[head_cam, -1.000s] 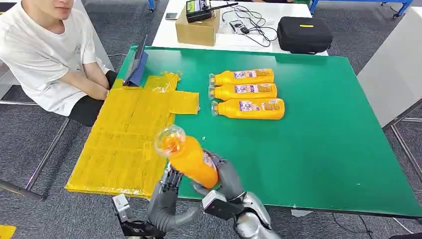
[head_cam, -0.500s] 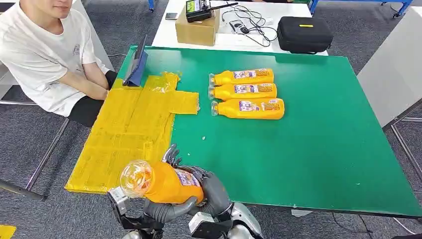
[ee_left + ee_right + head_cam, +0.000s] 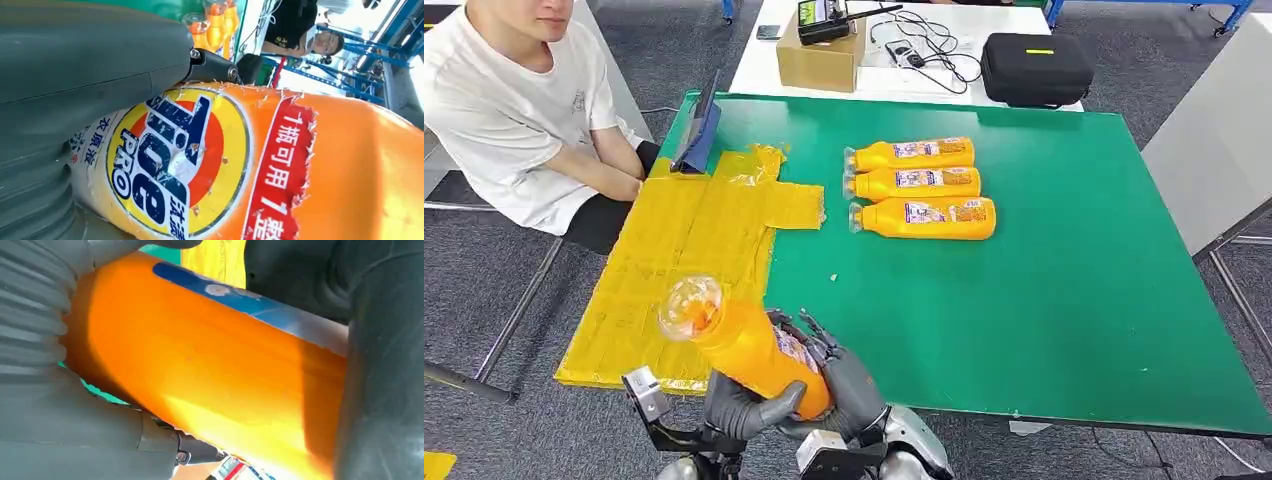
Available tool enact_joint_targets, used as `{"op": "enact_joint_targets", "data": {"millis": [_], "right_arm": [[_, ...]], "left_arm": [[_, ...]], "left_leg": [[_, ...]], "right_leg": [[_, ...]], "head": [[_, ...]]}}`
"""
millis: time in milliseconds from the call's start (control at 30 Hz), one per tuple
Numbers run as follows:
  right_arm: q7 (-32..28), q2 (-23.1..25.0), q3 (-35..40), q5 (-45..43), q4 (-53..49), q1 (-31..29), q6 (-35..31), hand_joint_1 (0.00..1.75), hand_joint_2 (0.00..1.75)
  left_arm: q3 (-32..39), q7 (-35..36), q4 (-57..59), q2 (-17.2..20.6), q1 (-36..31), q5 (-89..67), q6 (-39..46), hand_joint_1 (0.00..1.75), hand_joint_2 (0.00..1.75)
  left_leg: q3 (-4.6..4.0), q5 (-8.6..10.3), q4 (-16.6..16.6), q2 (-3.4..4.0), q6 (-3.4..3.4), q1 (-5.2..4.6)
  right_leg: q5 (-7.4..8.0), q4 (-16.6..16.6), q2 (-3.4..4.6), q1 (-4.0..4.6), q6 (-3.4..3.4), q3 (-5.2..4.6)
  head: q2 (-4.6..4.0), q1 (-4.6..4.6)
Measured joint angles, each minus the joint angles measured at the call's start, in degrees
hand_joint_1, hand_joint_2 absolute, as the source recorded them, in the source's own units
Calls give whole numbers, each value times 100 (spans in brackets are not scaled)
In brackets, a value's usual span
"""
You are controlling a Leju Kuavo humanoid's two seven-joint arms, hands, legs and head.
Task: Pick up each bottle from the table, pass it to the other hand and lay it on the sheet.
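Right, bottles: I count four, one held bottle [image 3: 749,345] in my left hand and three bottles [image 3: 921,188] lying side by side on the green tabletop [image 3: 1064,280], caps toward the sheet [image 3: 686,265].
Held bottle: orange plastic, clear rounded cap, tilted with cap up over the sheet's near corner; round yellow, red and blue label with a red strip of white characters beside it, worn at the edges.
Left hand [image 3: 742,410]: grey thumb and fingers wrapped round the bottle's lower body, gripping it.
Right hand [image 3: 844,375]: fingers spread on the same bottle from the other side, letting go of it.
Sheet: one, yellow, crinkled and glossy, patched from rectangles.
People [image 3: 509,110]: two, one seated beside the sheet, one in black beyond the table.
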Motion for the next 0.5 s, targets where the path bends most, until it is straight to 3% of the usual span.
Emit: {"op": "enact_joint_targets", "data": {"millis": [67,100,367,500], "right_arm": [[-125,0,0,-42,-2,9,-110,0,175],[-190,0,0,-92,-19,19,-166,0,0],[-414,-7,-120,-361,-302,280,-613,0,0],[-529,-9,-341,-461,-450,527,-905,0,0]], "left_arm": [[15,2,0,0,-27,217,-290,175,175],[30,63,0,0,-46,391,-487,175,175],[109,417,18,-37,-108,833,-792,175,175],[87,636,59,-77,-179,-301,305,175,175]], "left_leg": [[0,0,0,0,0,0],[0,0,0,0,0,0],[-1,0,0,-1,0,0],[-6,0,0,-14,0,-1]], "right_leg": [[0,0,0,0,0,0],[0,0,0,0,0,0],[0,0,0,0,0,0],[0,-1,-4,-1,0,1]], "head": [[0,0],[0,0],[0,0],[0,0]]}}
